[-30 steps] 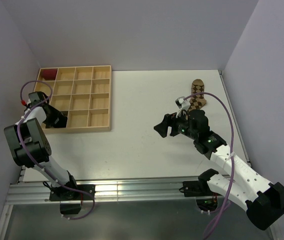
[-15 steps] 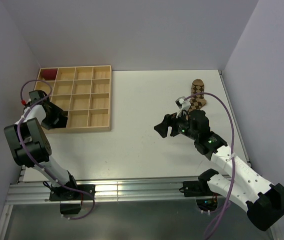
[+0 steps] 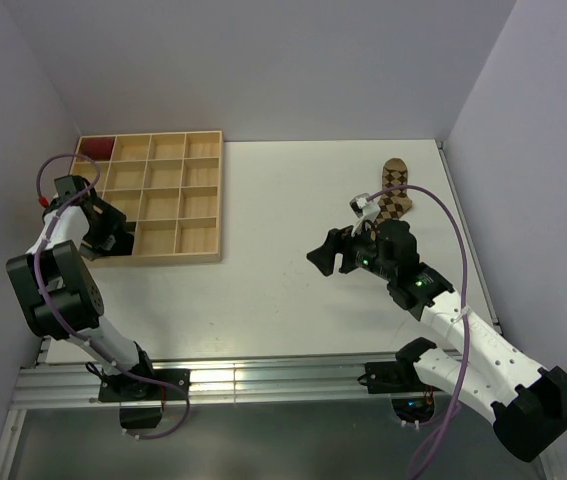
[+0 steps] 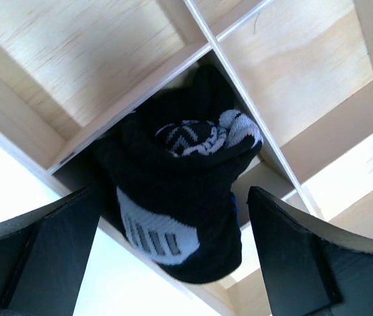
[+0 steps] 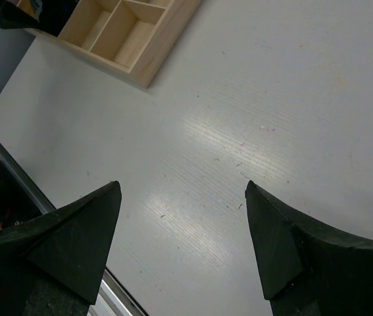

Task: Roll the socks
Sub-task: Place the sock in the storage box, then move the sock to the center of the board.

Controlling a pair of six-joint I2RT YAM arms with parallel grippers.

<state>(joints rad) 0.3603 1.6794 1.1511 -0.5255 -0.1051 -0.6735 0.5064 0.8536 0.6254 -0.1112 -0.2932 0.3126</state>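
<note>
Left gripper [image 4: 173, 253] hangs over the second compartment from the left in the near row of the wooden tray [image 3: 220, 200], jaws spread wide on either side of the rolled black sock [image 4: 179, 191] and gripping nothing. The bundle, white-patterned cuff uppermost, fills that compartment and bulges over its outer wall toward the tabletop [image 3: 283, 200]. Across the tabletop, my right gripper [image 5: 183, 187] hovers above bare surface, jaws likewise parted and empty, with the tan argyle sock [image 3: 395, 190] lying flat just beyond it near the far right edge. A small dark red bundle [image 3: 96, 148] sits in the tray's far-left compartment. As I read it, the black roll is stowed and the tan one comes next. The hazards: the black bundle sits proud of its slot, so a finger brushing it on the way up could snag the cuff, tip it out or let it spring loose. A reach for the tan sock could pinch only one layer and drag it.
</note>
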